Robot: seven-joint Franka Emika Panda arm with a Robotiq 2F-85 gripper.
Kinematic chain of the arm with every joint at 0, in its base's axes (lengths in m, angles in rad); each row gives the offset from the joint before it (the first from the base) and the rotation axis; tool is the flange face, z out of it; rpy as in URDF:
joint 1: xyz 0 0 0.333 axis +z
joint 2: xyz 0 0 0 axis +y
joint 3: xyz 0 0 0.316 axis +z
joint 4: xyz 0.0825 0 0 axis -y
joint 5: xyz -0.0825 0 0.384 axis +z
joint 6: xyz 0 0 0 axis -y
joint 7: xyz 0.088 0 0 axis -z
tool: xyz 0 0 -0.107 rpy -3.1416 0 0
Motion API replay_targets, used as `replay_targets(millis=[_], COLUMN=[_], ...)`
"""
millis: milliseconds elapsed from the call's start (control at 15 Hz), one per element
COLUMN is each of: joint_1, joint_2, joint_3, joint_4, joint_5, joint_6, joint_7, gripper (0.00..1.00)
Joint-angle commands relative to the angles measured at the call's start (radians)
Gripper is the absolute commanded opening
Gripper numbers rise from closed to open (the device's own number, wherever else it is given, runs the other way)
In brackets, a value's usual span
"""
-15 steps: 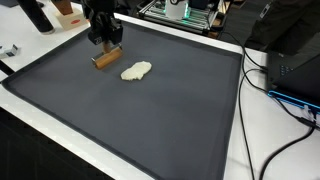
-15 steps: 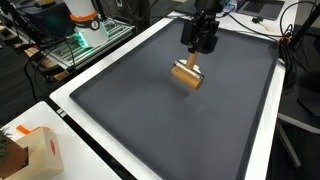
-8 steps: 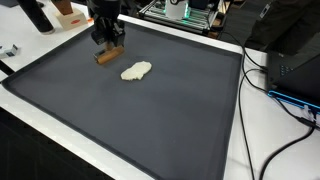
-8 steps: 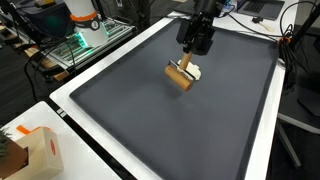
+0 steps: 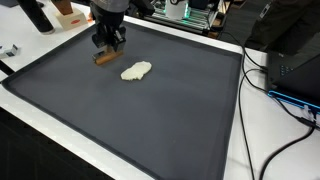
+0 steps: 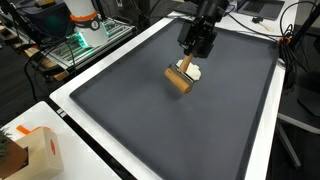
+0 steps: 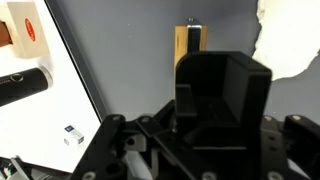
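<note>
Fingers (image 5: 107,42) hold wooden roller by its handle, w/ white lump (image 5: 136,71) nearby on dark table (image 5: 150,120).

Right below the gripper (image 5: 108,45) a wooden roller hangs from its grip, and a white lump (image 5: 136,71) lies just beside it. The rest of the dark mat (image 5: 150,120) stretches open in front of the gripper, while behind it, past the mat's edge, an equipment rack (image 5: 185,10) stands close.
</note>
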Motion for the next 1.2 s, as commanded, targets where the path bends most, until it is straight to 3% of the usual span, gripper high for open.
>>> replay_targets(millis=[0,600,1133], joint_1=[0.029,0.046,0.049], joint_2=[0.024,0.067,0.104], joint_3=[-0.017,-0.010,0.000], joint_4=[0.026,0.046,0.072], joint_5=[-0.060,-0.160,-0.211], joint_6=[-0.045,-0.121,-0.148], joint_7=[0.067,0.170,0.178], gripper=[0.19,0.19,0.19])
